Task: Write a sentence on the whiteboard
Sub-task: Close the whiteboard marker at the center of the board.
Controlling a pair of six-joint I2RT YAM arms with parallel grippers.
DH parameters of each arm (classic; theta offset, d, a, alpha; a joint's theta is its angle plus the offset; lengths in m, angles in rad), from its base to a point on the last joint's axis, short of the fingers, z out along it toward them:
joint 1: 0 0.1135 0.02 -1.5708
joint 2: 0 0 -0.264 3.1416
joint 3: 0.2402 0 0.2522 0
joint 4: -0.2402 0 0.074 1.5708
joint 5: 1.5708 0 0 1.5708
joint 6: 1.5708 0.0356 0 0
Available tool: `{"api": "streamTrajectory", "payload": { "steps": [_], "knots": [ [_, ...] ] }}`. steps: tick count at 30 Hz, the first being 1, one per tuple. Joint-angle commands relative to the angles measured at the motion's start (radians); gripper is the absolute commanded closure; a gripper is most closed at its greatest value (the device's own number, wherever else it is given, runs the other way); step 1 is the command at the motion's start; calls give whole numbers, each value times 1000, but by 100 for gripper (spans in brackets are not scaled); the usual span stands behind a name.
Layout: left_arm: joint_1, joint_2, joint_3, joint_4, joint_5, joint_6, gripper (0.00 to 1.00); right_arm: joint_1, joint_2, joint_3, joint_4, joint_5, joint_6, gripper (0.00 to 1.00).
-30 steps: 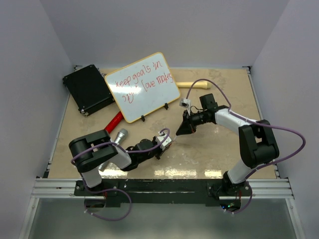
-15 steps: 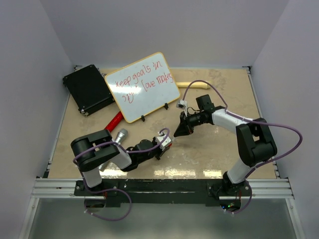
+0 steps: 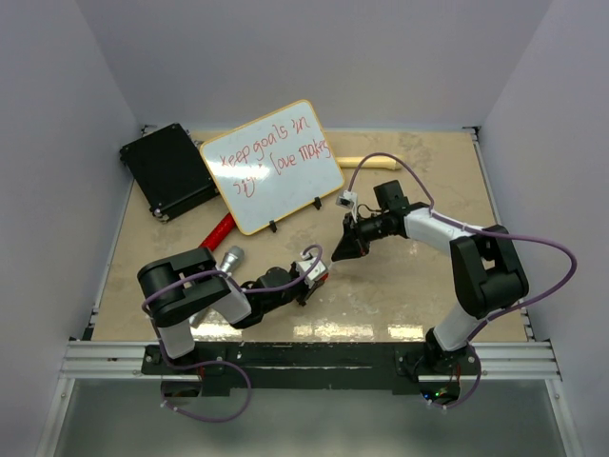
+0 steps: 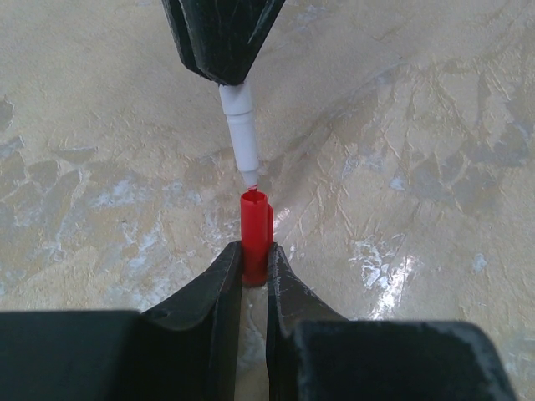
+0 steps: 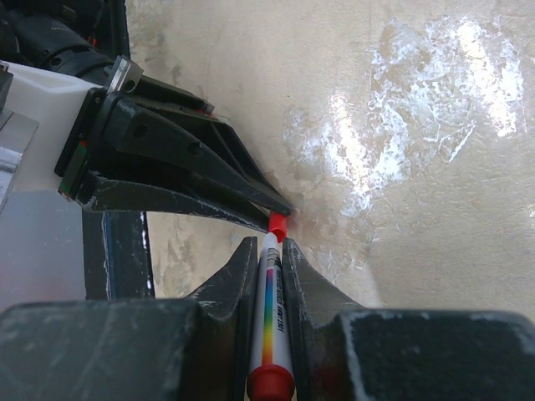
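Observation:
The whiteboard (image 3: 285,190) stands propped at the back of the table, tilted, with the sentence (image 3: 268,155) in red handwriting in two lines across its upper part. In the middle of the table my two grippers meet tip to tip. My left gripper (image 4: 253,255) is shut on a red marker cap (image 4: 255,230), whose open end faces away from it. My right gripper (image 5: 269,244) is shut on a white marker (image 5: 269,326) with a rainbow stripe. The marker's tip (image 4: 249,171) sits just at the mouth of the cap. In the top view the left gripper (image 3: 322,264) and right gripper (image 3: 340,253) nearly touch.
A black case (image 3: 169,169) lies at the back left beside the whiteboard. A red-handled tool (image 3: 219,231) and a silver cylinder (image 3: 229,259) lie near the left arm. A pale wooden stick (image 3: 371,163) lies behind the right arm. Walls close in on three sides.
The right arm has shifted a little to the left, bringing the marker closer to the cap. The left arm has barely moved. Both grips are unchanged.

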Motion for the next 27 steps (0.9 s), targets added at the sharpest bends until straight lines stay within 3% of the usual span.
{"api": "streamTrajectory", "payload": {
  "steps": [1,27],
  "knots": [
    [8,12,-17,84,20,-21,100,2,-22,36,20,-3,0,100],
    [30,29,-43,136,45,-53,100,19,22,30,59,45,28,100]
  ]
}}
